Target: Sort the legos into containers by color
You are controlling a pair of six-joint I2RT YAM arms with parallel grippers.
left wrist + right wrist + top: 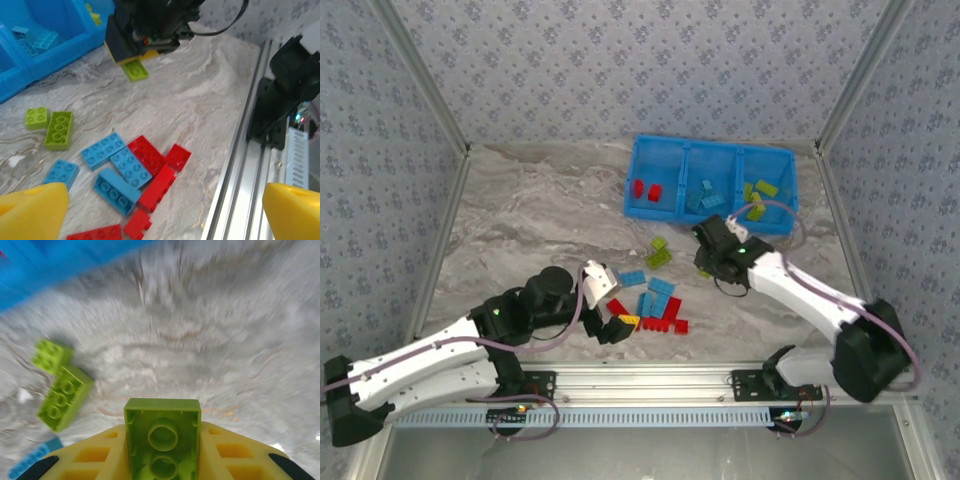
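The blue three-compartment tray [638, 205] stands at the back, with red bricks [645, 190] in its left bin, light blue ones [705, 195] in the middle and yellow-green ones [758, 195] on the right. My right gripper [162, 452] is shut on a yellow-green brick [162, 432], hollow underside toward the camera, hanging above the table [136, 70]. Two more yellow-green bricks [65, 397] lie on the marble. My left gripper [165, 215] stands open over a pile of red and light blue bricks [135, 170], its yellow fingertips [32, 210] far apart.
The aluminium rail [650, 378] runs along the table's near edge, close to the pile. The right arm's base [285, 95] rises beside that rail. Bare marble [530, 210] stretches left of the tray.
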